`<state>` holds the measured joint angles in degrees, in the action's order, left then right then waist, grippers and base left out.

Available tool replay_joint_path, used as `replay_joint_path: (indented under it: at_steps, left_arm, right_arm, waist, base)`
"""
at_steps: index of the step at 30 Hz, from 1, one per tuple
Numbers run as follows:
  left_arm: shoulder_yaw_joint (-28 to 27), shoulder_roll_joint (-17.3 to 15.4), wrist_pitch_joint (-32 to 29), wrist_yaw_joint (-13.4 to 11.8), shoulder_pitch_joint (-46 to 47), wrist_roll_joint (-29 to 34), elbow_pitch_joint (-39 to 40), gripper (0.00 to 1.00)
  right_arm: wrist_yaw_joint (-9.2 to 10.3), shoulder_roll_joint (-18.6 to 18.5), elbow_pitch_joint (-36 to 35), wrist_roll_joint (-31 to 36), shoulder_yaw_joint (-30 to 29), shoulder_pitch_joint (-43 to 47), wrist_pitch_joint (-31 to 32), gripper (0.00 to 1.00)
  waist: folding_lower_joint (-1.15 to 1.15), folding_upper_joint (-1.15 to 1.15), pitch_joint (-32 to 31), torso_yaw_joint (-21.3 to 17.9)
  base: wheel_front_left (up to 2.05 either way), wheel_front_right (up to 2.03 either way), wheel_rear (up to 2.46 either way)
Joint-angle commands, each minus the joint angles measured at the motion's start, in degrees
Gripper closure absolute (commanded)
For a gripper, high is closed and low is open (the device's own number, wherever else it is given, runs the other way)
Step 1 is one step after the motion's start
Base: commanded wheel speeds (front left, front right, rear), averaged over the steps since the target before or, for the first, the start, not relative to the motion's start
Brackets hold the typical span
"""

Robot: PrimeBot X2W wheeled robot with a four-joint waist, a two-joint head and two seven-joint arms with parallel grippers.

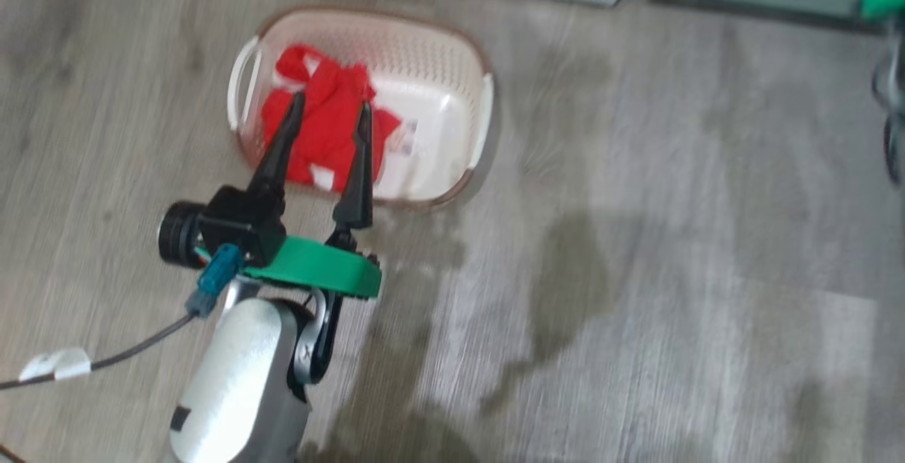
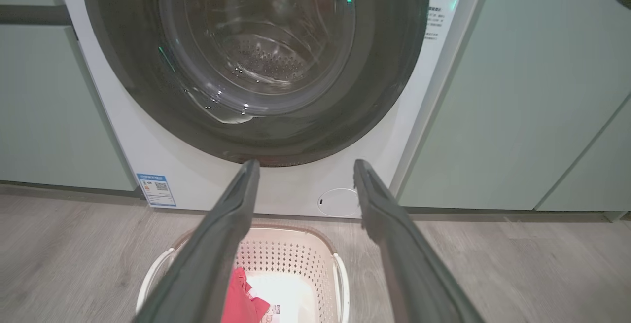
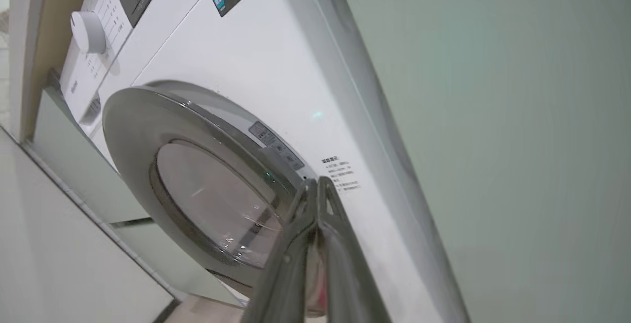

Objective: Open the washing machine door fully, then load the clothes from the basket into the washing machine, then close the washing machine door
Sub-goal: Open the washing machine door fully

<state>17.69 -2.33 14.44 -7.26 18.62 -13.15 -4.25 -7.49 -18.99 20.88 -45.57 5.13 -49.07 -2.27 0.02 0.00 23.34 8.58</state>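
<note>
Red fabric clothes (image 1: 322, 124) lie heaped in the left half of the cream basket (image 1: 438, 74). The basket's long axis runs across the head view. It sits on the wood-look floor (image 1: 636, 237) just before the washing machine (image 2: 197, 185). The washing machine door (image 2: 123, 76) faces the basket. The left gripper (image 1: 332, 101) hangs over the clothes, fingers spread wide. The right gripper (image 3: 318, 181) has its fingers pressed together, tips at the door's rim.
</note>
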Motion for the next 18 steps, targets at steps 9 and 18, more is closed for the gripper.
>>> replay_joint_path:
  at_steps: [9,18]
  left_arm:
    - [-0.6,-0.5,0.6,-0.5,4.5,-1.0,3.1,0.0]
    - [0.7,-0.5,0.6,-1.3,5.7,-2.5,3.8,0.0]
  right_arm:
    - [0.0,1.4,7.5,-11.8,0.3,-18.7,9.7,1.0]
    - [0.0,4.1,22.0,-20.2,-3.0,-34.2,19.6,1.0]
  waist:
    - [-0.02,0.0,8.8,5.0]
    - [-0.02,0.0,12.3,7.6]
  base:
    - [0.0,0.0,0.0]
    - [0.0,0.0,0.0]
